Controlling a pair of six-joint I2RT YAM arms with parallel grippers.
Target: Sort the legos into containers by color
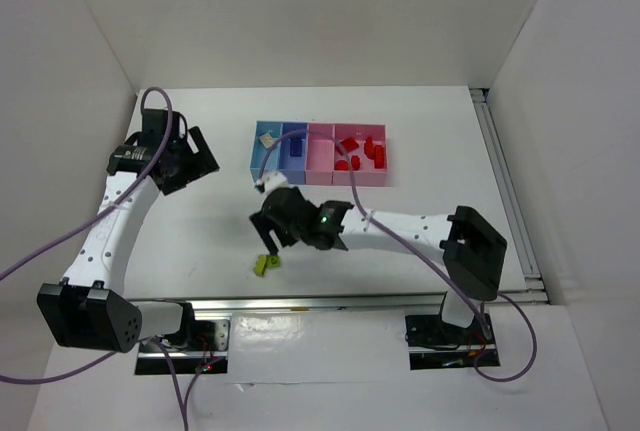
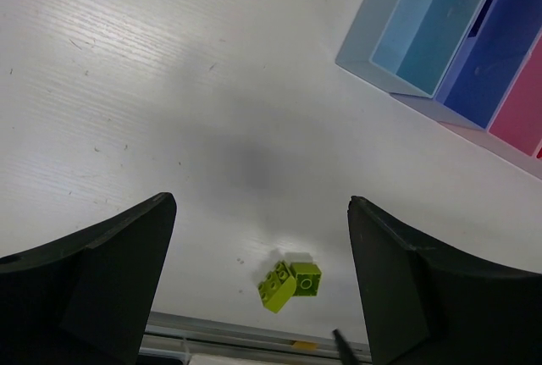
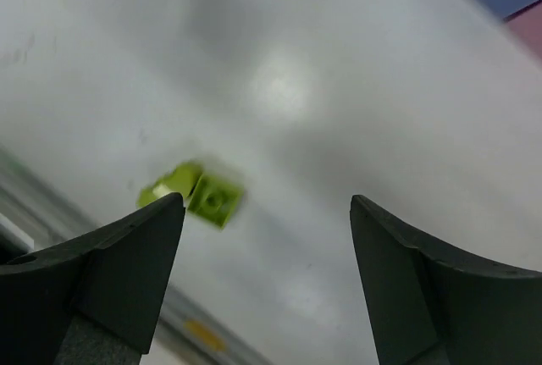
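Note:
Two lime green legos lie on the white table near the front rail; they also show in the left wrist view (image 2: 290, 284) and, blurred, in the right wrist view (image 3: 196, 191). My right gripper (image 1: 268, 234) is open and empty, hovering just above and behind them (image 3: 267, 204). My left gripper (image 1: 200, 157) is open and empty, left of the trays (image 2: 262, 204). The joined trays (image 1: 322, 177) hold a beige lego (image 1: 267, 138) in the light blue one (image 2: 398, 43), a dark blue lego (image 1: 295, 148) in the periwinkle one, and several red legos (image 1: 362, 149) in the wider pink one.
A metal rail (image 1: 330, 301) runs along the table's near edge, just in front of the lime legos. White walls enclose the table on the left, back and right. Purple cables (image 1: 300, 136) loop from both arms, one passing over the trays.

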